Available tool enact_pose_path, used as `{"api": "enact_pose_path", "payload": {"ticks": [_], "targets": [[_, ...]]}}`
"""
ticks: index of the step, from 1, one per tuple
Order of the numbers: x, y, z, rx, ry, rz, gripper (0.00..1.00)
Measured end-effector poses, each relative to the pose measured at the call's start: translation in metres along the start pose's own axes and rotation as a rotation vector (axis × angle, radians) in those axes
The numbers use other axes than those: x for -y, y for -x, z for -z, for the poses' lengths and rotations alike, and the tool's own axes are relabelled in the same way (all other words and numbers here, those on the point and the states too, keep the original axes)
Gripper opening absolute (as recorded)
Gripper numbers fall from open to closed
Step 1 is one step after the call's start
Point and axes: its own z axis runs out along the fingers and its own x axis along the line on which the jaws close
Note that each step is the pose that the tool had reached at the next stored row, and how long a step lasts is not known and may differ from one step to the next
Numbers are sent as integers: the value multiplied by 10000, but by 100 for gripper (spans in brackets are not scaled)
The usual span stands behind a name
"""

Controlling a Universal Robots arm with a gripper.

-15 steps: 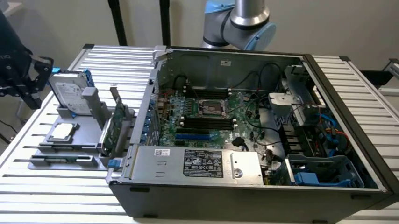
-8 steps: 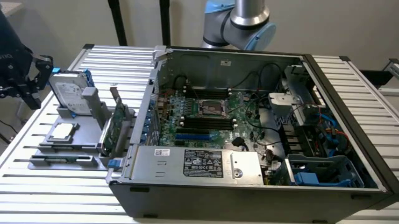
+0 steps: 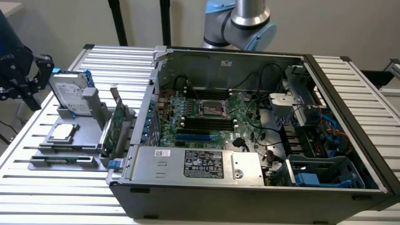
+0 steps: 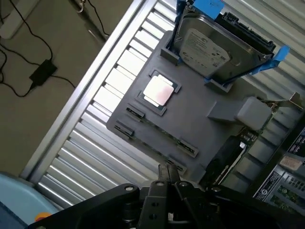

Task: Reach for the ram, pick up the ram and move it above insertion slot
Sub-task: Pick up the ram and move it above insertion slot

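**Empty gripper over the parts tray, ram not yet lifted**

Exterior view. The ram (image 3: 62,161), a long thin green circuit-board stick with dark chips, sits along the front edge of a grey plastic parts tray (image 3: 87,138) at the exterior view's left, just beside the open black computer case (image 3: 250,197). It shares the tray with a silver hard drive in a blue carrier (image 3: 69,93), a square silver processor chip (image 3: 62,132) and a larger green expansion card with a metal bracket (image 3: 114,124) (not the target). The black insertion slots (image 3: 206,123) lie on the green motherboard inside the case, well apart from the ram. The arm's silver and blue joint (image 3: 250,18) rises behind the case.

Wrist view. The black gripper (image 4: 167,168) hangs above the tray's slotted edge. Its fingertips are drawn together with nothing between them, so it holds nothing. The ram stands edge-up in one of two clip-ended channels below, and I cannot tell which.

To do this well, in my judgement, the jaws must part before any descent and line up across the stick's thin faces. They should take it near mid-length so it lifts level, and a straight upward pull should keep it from binding in the clips.

Surface and room. Everything rests on a ribbed aluminium table (image 3: 350,79). Beyond its edge the wrist view shows a beige floor with black cables and a power brick (image 4: 43,71). A pale wall backs the exterior view.
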Motion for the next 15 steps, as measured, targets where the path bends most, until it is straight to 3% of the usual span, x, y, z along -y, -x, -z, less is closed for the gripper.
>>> {"api": "enact_pose_path", "payload": {"ticks": [15], "targets": [[2,0,-43,-74,-26,2731,11]]}}
